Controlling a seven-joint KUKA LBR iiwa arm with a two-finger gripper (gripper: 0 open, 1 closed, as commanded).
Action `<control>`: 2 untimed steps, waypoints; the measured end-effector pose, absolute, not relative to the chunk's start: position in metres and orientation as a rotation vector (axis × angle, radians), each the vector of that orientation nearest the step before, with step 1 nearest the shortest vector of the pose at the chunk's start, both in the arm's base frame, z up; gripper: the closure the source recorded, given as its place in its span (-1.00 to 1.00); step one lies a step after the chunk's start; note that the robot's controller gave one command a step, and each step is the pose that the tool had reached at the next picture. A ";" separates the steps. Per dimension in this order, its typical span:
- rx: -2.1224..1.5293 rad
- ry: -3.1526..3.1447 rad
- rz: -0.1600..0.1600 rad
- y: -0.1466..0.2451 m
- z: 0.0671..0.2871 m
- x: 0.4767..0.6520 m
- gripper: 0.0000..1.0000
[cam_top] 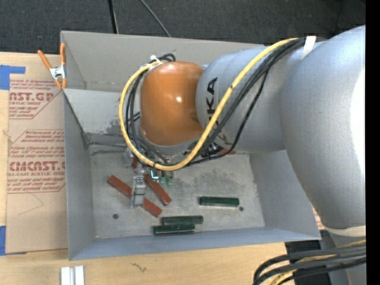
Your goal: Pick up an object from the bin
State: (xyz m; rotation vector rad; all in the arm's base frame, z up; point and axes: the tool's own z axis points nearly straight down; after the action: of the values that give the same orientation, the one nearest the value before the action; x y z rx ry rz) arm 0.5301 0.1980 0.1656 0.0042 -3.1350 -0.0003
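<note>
Gripper (138, 193) down on bin (77, 159) floor, lower left of frame, under orange wrist cover (169, 103). Open or closed: cannot tell. Red-brown sticks (152, 207) lie scattered close around it. Dark green bars (219, 202) lie lower right, apart.

Dark grey carpet floor (237, 10), thin black cables (111, 10), pale wooden tabletop (178, 266)

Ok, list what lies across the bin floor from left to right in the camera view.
Flat red-brown strip → gripper → pair of dark green bars by the near wall → single dark green bar.
</note>
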 end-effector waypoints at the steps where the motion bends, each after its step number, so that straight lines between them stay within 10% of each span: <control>1: -0.227 -3.127 0.003 0.181 0.065 0.528 -1.00; 2: -0.228 -3.134 -0.002 0.182 0.065 0.528 -1.00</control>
State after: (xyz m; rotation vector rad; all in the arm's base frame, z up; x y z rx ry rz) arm 0.5283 0.1817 0.0652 -0.2278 -3.1335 -0.0019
